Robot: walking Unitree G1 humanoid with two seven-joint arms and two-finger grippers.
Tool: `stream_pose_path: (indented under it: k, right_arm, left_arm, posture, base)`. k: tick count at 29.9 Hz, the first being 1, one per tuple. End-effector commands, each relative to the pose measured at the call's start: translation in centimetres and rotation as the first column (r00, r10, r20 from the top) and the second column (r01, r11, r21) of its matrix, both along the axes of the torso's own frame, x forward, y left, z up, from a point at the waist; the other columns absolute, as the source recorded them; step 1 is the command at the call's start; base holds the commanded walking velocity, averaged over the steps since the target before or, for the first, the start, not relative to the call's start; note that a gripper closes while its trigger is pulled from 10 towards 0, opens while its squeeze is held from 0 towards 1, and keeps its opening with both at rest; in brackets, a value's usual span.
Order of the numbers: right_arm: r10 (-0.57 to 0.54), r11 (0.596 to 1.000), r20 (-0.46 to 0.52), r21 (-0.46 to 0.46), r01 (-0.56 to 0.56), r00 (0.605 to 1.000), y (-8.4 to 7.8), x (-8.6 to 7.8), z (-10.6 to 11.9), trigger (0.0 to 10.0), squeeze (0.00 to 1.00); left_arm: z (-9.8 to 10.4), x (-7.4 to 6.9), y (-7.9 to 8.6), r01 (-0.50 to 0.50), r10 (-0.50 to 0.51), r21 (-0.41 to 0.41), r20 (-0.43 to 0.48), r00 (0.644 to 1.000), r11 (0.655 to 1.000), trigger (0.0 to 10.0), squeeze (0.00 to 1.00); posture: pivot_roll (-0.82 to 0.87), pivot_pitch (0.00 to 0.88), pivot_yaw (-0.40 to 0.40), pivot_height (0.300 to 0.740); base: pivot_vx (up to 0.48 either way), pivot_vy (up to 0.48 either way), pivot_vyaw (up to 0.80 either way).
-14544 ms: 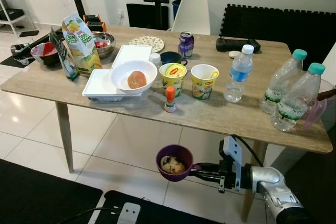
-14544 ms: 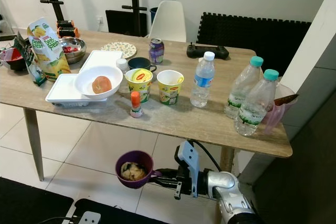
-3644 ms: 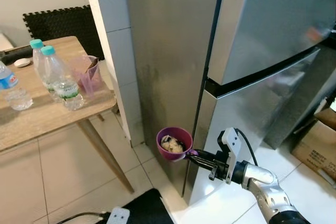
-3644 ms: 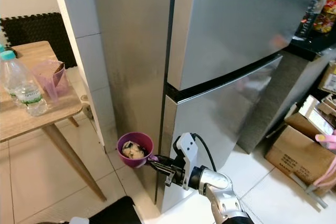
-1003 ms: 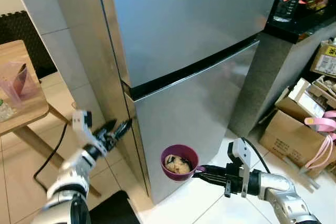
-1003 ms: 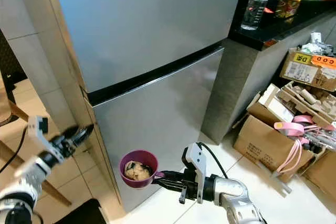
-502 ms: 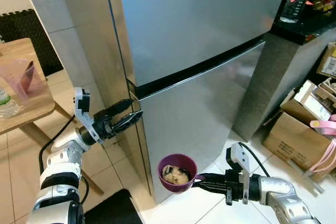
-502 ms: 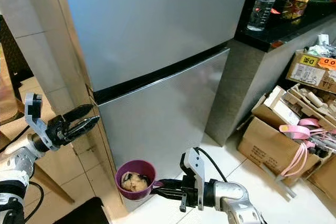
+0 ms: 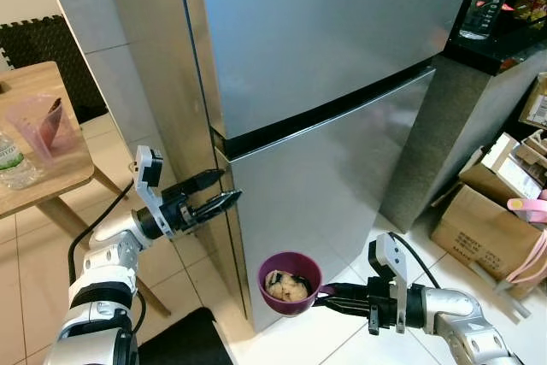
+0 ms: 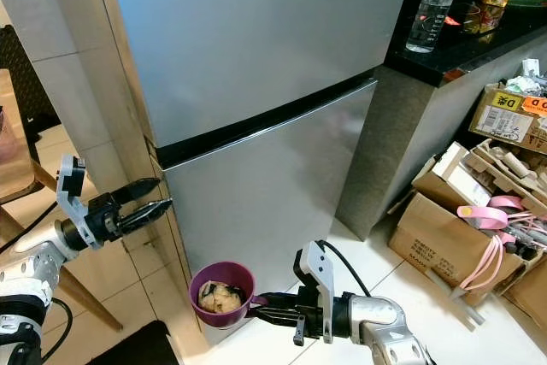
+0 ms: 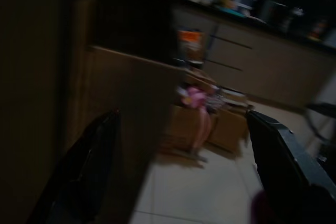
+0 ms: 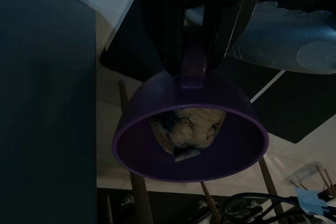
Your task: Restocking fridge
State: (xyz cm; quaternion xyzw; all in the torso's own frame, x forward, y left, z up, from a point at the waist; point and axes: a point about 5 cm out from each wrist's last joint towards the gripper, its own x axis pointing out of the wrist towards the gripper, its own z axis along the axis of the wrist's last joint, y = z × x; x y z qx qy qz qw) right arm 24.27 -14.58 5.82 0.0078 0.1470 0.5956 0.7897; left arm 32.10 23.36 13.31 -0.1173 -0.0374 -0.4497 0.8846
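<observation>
Left eye: left gripper (image 9: 224,194), fingers spread wide, at 9 o'clock against the lower fridge door (image 9: 342,168) edge. Hook the door's side edge squarely before pulling.
Right eye: right gripper (image 10: 261,305) pinches purple bowl (image 10: 222,294) handle at 6 o'clock, food (image 10: 220,297) inside. Keep it level, clear of the door's swing.
Right wrist: fingers clamp handle firmly.

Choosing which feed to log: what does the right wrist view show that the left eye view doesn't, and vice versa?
Right wrist view: claw fingers pinching the bowl's handle tab. Left eye view: the open left claw at the tall silver two-door fridge's edge, and brown cardboard boxes. Both: the purple plastic bowl of pale food, held in the right claw.
</observation>
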Motion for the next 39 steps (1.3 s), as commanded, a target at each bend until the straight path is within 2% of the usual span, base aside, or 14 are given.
stream_pose_path:
  k: [1,7,17,25,26,31,35,39]
  right_arm:
    - [0.017,1.000,0.023,0.015,-0.017,1.000,0.1,0.1,0.6,10.0,0.00]
    - [0.017,1.000,0.024,0.008,-0.017,1.000,0.1,0.1,0.6,10.0,0.00]
    - [0.007,1.000,0.028,0.001,-0.007,1.000,0.0,0.1,0.6,10.0,0.00]
    - [-0.002,1.000,0.032,-0.004,0.002,0.999,0.0,0.1,0.7,10.0,0.00]
    - [-0.003,1.000,0.033,-0.004,0.003,0.999,0.0,0.1,0.7,10.0,0.00]
    - [-0.003,1.000,0.033,-0.005,0.003,0.999,0.0,0.1,0.7,10.0,0.00]
    - [-0.001,1.000,0.032,-0.005,0.001,0.999,0.0,0.1,0.6,10.0,0.00]
    - [0.001,1.000,0.031,-0.004,-0.001,1.000,0.0,0.1,0.6,10.0,0.00]
  left_arm:
    - [0.3,0.3,0.1,-0.031,0.030,0.011,0.013,0.999,0.999,10.0,0.00]
    - [0.3,0.7,0.7,-0.116,0.116,-0.008,0.015,0.993,0.993,10.0,0.00]
    - [0.0,1.5,-0.8,-0.069,0.069,0.018,-0.022,0.997,0.997,10.0,0.00]
    - [0.3,2.1,-2.2,0.000,0.001,0.056,-0.015,1.000,0.998,10.0,0.00]
    - [0.3,2.1,-2.7,0.032,-0.032,0.063,-0.012,0.999,0.997,10.0,0.00]
    - [0.3,2.0,-3.3,0.088,-0.087,0.073,-0.006,0.996,0.994,10.0,0.00]
    - [0.1,1.7,-4.8,0.183,-0.184,0.073,0.005,0.983,0.980,10.0,0.00]
    - [-0.2,1.5,-5.5,0.213,-0.214,0.071,0.008,0.977,0.975,10.0,0.00]
  posture:
    - [-0.06,0.000,-0.015,0.740]
    - [-0.07,0.000,-0.019,0.740]
    - [-0.08,0.000,-0.019,0.740]
    - [-0.09,0.000,-0.018,0.740]
    - [-0.09,0.000,-0.018,0.740]
    - [-0.08,0.000,-0.018,0.740]
    - [-0.08,0.000,-0.014,0.740]
    - [-0.08,0.000,-0.015,0.740]
  base:
    - [0.000,0.000,0.00]
    - [0.000,0.000,0.00]
    - [0.000,0.000,0.00]
    - [0.000,0.000,0.00]
    - [0.000,0.000,0.00]
    - [0.000,0.000,0.00]
    - [0.000,0.000,0.00]
    - [0.000,0.000,0.00]
